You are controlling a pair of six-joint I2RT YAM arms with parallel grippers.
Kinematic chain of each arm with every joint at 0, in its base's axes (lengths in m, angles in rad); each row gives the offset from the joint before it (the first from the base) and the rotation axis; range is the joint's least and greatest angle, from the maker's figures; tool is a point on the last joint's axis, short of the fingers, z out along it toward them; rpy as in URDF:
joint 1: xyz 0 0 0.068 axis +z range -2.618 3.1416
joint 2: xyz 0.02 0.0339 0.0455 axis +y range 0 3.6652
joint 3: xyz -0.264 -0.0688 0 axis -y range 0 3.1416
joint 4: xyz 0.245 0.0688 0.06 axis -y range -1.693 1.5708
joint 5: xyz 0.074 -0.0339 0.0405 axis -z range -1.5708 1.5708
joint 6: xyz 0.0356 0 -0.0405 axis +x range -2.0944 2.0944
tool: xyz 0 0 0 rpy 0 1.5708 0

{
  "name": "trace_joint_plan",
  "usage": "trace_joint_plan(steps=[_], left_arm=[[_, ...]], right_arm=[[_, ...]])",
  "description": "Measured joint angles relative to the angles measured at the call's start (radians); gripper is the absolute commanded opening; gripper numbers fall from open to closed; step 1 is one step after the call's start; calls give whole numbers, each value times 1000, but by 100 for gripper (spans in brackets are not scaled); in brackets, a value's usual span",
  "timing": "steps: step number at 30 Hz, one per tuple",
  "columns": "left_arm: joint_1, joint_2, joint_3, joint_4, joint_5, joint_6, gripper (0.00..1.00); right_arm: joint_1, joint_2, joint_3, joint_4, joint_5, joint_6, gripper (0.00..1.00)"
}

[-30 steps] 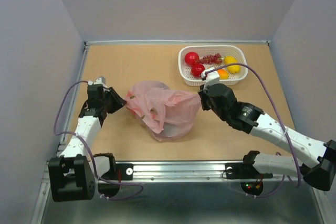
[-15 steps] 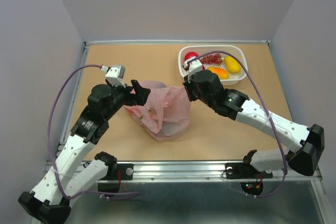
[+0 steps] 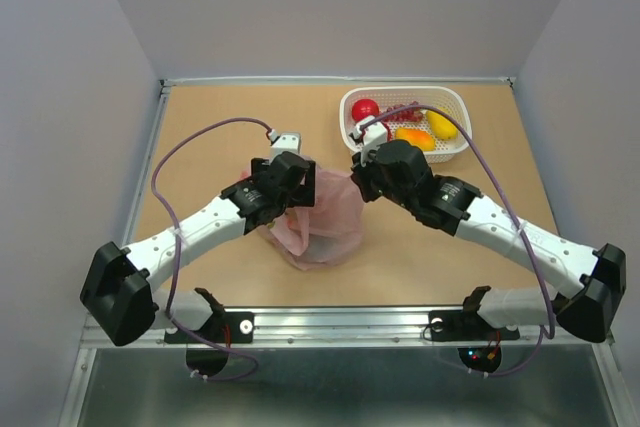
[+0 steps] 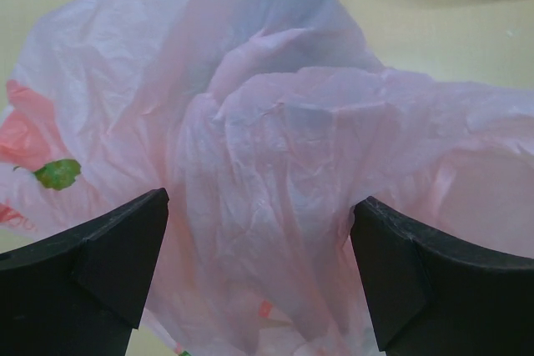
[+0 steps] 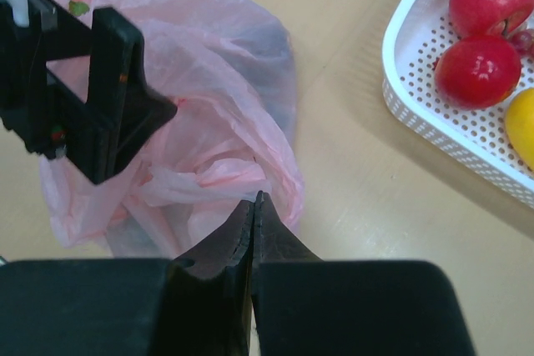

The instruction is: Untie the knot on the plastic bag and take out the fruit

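Note:
The pink plastic bag [image 3: 325, 222] lies crumpled on the table's middle; no knot can be made out. My left gripper [image 3: 292, 185] is open over the bag's left top, and in the left wrist view its jaws stand wide on either side of a raised fold of the bag [image 4: 275, 164]. My right gripper [image 3: 360, 184] is shut, pinching the bag's film [image 5: 209, 172] at its right top edge, with its tips [image 5: 256, 199] pressed together. A green bit [image 4: 57, 173] is printed on the film. Red fruit [image 5: 480, 68] lies in the white basket [image 5: 417, 97].
The white basket [image 3: 452, 150] stands at the back right with red [image 3: 365, 109], yellow [image 3: 441, 124] and orange [image 3: 413, 137] fruit in it. My left gripper's black body [image 5: 92, 97] shows close to the right gripper's tips. Grey walls surround the table.
My left arm has swung right from the table's left side onto the bag, jaws open. My right gripper moved left with the bag's edge, bunching the bag narrower.

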Motion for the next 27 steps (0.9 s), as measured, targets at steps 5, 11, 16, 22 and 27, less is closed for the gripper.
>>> trace_joint_plan(steps=[5, 11, 16, 22, 27], left_arm=[[23, 49, 28, 4, -106, -22, 97], [192, 67, 19, 44, -99, -6, 70], [332, 53, 25, 65, -56, 84, 0], [439, -23, 128, -23, 47, 168, 0], [455, -127, 220, -85, 138, 173, 0]], right_arm=[[0, -48, -47, -2, -3, 13, 1], [1, -88, -82, 12, 35, 15, 1], [2, -84, -97, 27, 99, 30, 1], [-39, 18, -49, -10, 192, 53, 6], [-111, 103, 82, -54, 156, 65, 68]])
